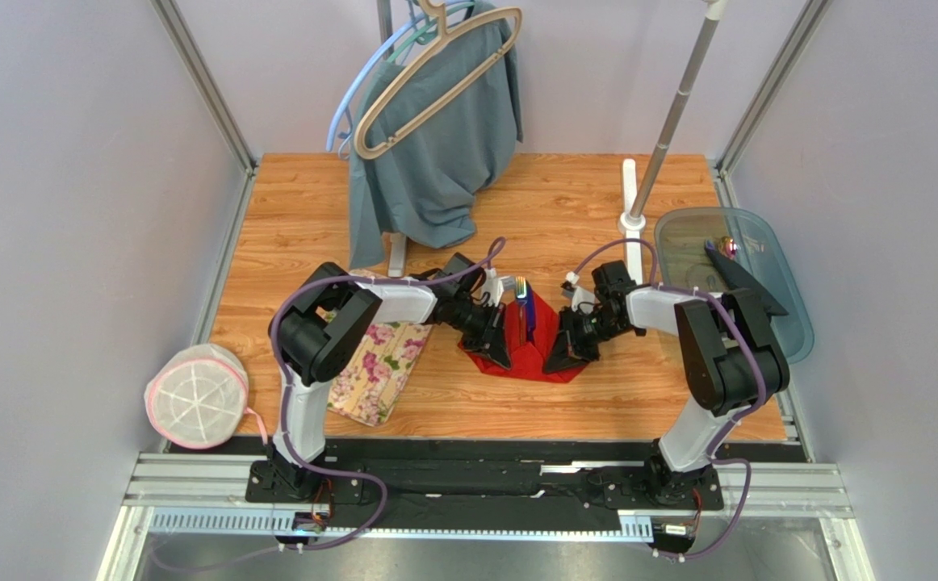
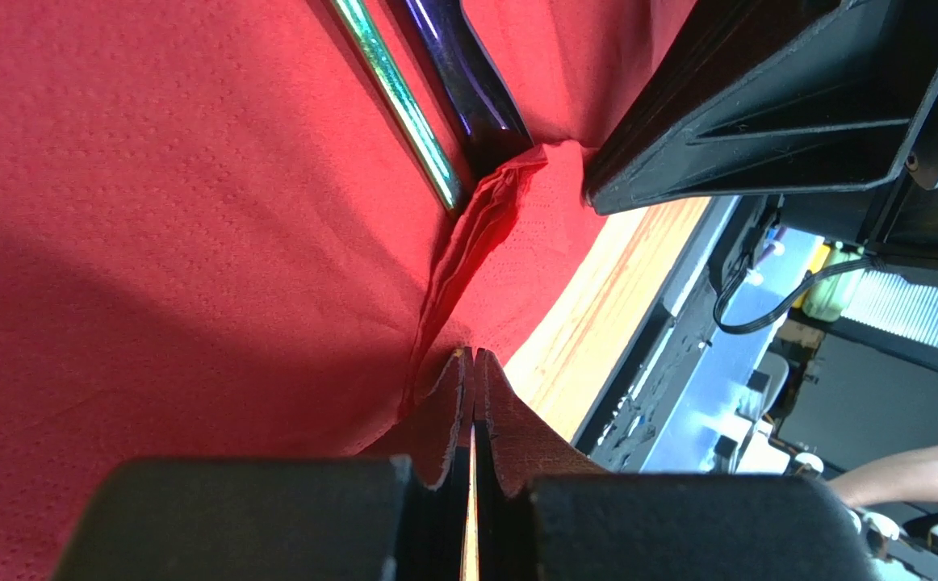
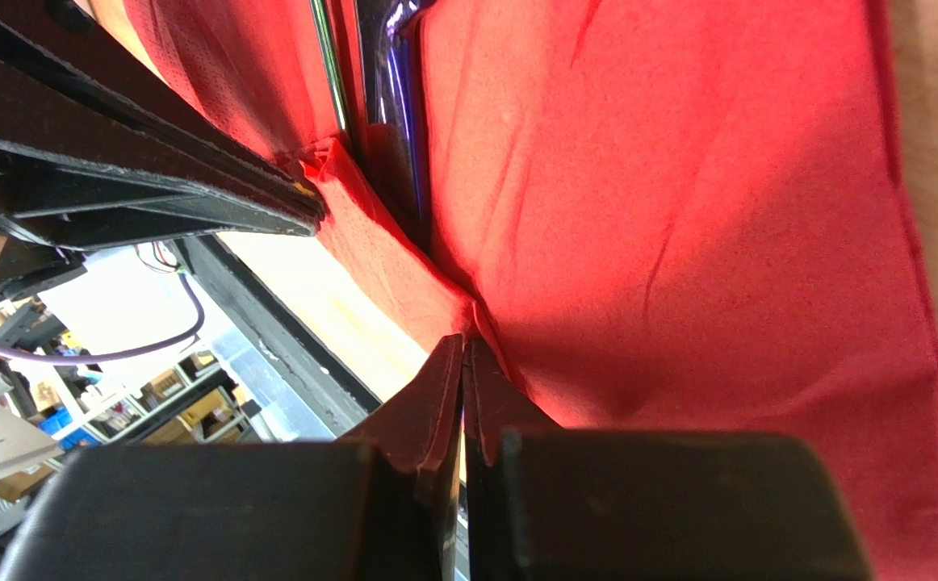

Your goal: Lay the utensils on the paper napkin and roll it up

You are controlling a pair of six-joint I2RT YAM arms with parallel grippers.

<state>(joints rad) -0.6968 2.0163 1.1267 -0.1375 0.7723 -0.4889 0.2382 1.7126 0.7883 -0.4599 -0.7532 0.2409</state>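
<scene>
Pinching the near edge of the red napkin, the left gripper and right gripper sit near each other, two utensils lying between them, with bare counter on the near side.

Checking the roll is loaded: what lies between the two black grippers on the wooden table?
The top view shows the bright red paper napkin spanning left gripper to right gripper, with thin purple and green metal utensils in its fold.
</scene>
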